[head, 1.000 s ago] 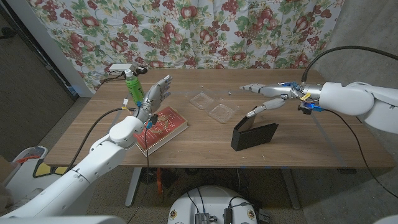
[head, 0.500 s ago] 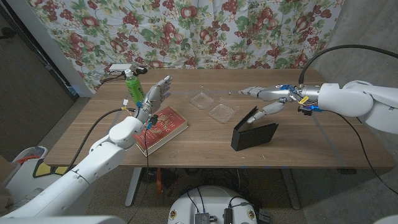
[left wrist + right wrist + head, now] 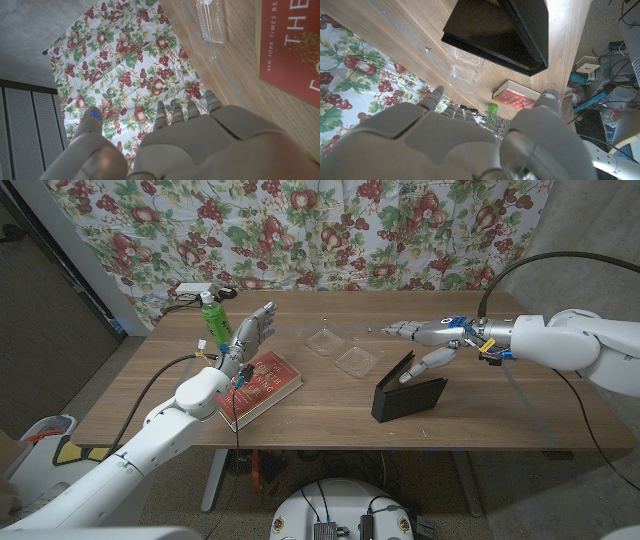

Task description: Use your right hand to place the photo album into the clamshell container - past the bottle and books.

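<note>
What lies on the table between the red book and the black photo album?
In the head view, the clear clamshell container lies open between the red book and the photo album, a little farther back. Otherwise the stretch is bare table.

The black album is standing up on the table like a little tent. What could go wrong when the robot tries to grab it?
The photo album stands propped open on its edges, so a nudge from the right hand could tip it flat or push it away. That hand is open above it, holding nothing yet. The clamshell container is thin, clear plastic lying open nearby; a heavy album might slide it or miss it.
</note>
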`<state>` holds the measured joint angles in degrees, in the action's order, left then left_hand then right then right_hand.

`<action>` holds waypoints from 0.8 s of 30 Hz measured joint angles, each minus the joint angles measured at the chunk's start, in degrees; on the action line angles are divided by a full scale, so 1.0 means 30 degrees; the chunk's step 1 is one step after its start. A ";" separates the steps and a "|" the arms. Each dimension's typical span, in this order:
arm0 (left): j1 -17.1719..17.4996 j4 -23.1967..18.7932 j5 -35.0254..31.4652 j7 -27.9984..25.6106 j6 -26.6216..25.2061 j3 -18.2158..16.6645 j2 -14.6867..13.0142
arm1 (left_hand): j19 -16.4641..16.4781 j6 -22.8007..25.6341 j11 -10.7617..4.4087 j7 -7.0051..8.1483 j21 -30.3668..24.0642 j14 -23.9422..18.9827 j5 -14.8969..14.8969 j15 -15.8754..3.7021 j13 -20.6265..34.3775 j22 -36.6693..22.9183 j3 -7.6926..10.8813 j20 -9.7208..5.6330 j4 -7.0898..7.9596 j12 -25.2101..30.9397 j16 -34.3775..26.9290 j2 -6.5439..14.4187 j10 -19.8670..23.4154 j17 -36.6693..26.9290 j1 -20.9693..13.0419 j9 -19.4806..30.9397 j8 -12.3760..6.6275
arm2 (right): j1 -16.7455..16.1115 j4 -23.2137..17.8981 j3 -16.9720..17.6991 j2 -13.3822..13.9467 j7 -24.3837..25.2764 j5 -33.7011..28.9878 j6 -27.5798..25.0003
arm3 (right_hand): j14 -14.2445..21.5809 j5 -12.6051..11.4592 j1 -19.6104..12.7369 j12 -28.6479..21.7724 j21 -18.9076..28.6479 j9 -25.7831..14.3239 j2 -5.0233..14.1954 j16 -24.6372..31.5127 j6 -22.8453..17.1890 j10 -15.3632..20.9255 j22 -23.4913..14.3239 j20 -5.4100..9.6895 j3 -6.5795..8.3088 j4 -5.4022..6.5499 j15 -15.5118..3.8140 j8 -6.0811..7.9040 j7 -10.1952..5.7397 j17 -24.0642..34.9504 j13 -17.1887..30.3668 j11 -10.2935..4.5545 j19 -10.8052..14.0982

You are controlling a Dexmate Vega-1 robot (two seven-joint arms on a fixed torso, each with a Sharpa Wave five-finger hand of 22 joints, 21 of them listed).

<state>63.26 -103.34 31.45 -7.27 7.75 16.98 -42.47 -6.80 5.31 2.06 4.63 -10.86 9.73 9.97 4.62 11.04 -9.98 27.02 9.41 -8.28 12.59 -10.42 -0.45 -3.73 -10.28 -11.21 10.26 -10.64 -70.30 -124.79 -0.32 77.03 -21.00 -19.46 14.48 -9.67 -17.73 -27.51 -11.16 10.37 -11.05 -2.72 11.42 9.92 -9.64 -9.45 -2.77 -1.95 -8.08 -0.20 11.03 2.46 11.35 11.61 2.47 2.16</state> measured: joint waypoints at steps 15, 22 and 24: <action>-0.0011 -0.0047 -0.0137 -0.0076 -0.0043 0.0076 -0.0059 | 0.0000 0.0266 0.0000 0.0055 0.0000 0.0000 0.0000 0.0000 0.0000 0.0000 0.0000 0.0000 0.0000 0.0000 0.0000 0.0000 0.0000 0.0000 0.0001 0.0000 -0.0143 | 0.0535 0.0162 -0.0261 0.0035 -0.0661 -0.1367 0.1135 | -0.0005 -0.0308 -0.1130 -0.0002 -0.0072 -0.0096 0.0437 -0.0078 -0.0031 -0.0035 0.0000 0.0200 0.0352 -0.0238 0.0354 -0.0001 0.0239 -0.0001 0.0090 0.0170 -0.0479; -0.0028 -0.0077 -0.0138 -0.0038 -0.0128 0.0112 -0.0070 | 0.0000 0.0270 0.0000 0.0051 -0.0001 0.0000 0.0000 0.0000 0.0000 0.0000 0.0000 0.0000 0.0000 0.0000 0.0000 -0.0001 0.0000 0.0000 0.0001 0.0000 -0.0142 | 0.1243 0.0183 -0.0873 0.0237 -0.1117 -0.2146 0.1913 | -0.0033 -0.0378 -0.1520 -0.0003 -0.0071 -0.0096 0.0623 -0.0079 -0.0001 -0.0069 0.0000 0.0237 0.0489 -0.0258 0.0512 -0.0001 0.0267 -0.0003 0.0089 0.0339 -0.0648; -0.0027 -0.0106 -0.0139 -0.0038 -0.0141 0.0111 -0.0077 | 0.0000 0.0338 0.0000 -0.0018 0.0000 0.0000 0.0000 0.0000 0.0000 0.0000 0.0000 0.0000 0.0000 0.0000 0.0000 -0.0001 -0.0001 0.0000 0.0001 0.0000 -0.0142 | 0.1449 0.0187 -0.1069 0.0265 -0.1216 -0.2347 0.2074 | -0.0033 -0.0377 -0.1608 -0.0003 -0.0071 -0.0096 0.0704 -0.0078 0.0072 -0.0069 0.0000 0.0237 0.0583 -0.0308 0.0512 -0.0002 0.0340 -0.0003 0.0089 0.0338 -0.0648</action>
<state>63.18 -103.65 31.04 -7.38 7.33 17.31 -42.71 -6.80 6.32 2.06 4.58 -10.86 9.73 9.97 4.62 11.04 -9.98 27.02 9.42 -8.28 12.59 -10.42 -0.46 -3.73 -10.28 -11.21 10.26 -11.07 -65.95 -124.23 -3.53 77.82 -24.65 -26.50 20.70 -9.77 -18.86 -32.34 -11.17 10.16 -11.34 -0.60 11.18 10.13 -9.85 -9.45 -2.06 -0.20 -9.01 1.34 11.02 3.48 11.34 11.88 3.49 0.22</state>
